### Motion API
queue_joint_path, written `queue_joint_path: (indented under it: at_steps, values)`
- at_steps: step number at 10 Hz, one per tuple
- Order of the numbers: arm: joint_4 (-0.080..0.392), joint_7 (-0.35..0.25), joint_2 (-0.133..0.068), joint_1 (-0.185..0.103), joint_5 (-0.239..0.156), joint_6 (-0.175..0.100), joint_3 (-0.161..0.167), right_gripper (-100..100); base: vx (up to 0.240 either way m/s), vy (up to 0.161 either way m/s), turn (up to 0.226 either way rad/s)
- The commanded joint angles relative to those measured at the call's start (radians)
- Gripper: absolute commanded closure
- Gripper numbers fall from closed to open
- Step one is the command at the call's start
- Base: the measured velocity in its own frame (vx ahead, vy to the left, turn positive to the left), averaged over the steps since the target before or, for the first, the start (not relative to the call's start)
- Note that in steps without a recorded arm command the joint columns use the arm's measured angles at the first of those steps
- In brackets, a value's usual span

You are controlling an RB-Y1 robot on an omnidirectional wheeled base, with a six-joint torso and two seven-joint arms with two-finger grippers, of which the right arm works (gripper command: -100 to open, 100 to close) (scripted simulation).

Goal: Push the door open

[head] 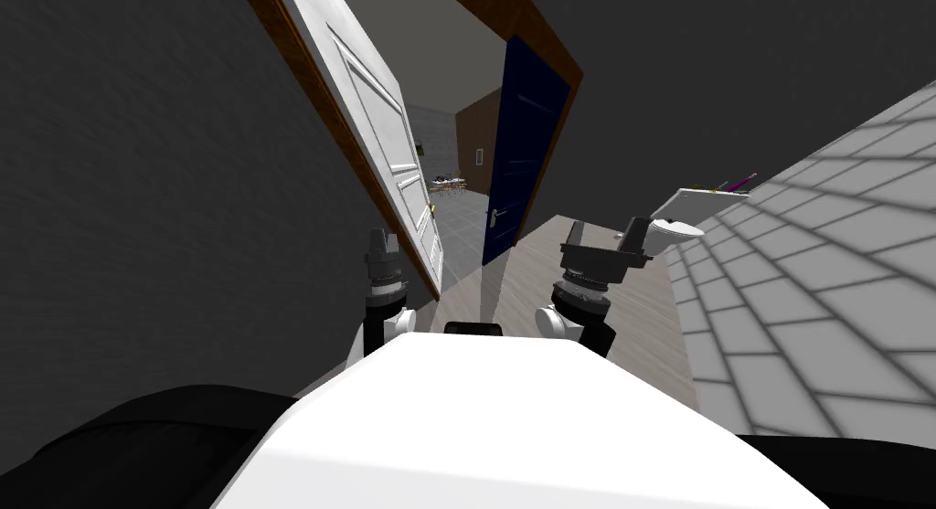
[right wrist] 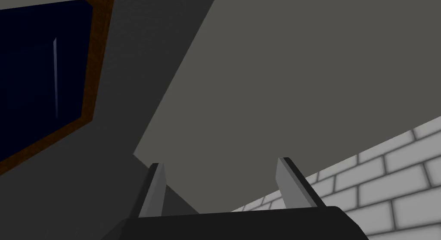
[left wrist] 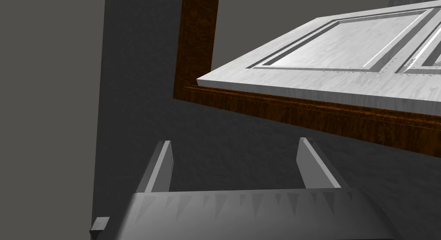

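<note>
Head view: white panelled door (head: 384,138) swung partly open in brown frame (left wrist: 301,112), dark blue door (head: 526,147) beyond gap. Left gripper (head: 382,241) near white door's lower edge, fingers apart, holding nothing. Right gripper (head: 605,231) alongside, fingers apart, empty.

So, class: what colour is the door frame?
Brown, wood-grained; the left wrist view shows the frame best.

Panelled door (head: 388,147) ahead left, second door (head: 523,156) right of it, toilet (head: 675,229) farther right beside wall (head: 823,284)

White panelled door (head: 388,129) ajar
</note>
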Motion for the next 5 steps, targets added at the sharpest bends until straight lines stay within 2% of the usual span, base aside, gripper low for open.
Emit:
queue_joint_path:
  at_steps: [1,5]
  values:
    - [0.039,-0.009,-0.012,-0.022,0.009,0.002,0.002,-100,0.087,-0.052,0.043]
    - [0.141,-0.034,-0.038,-0.079,0.031,0.006,0.008,-100,0.092,-0.076,0.046]
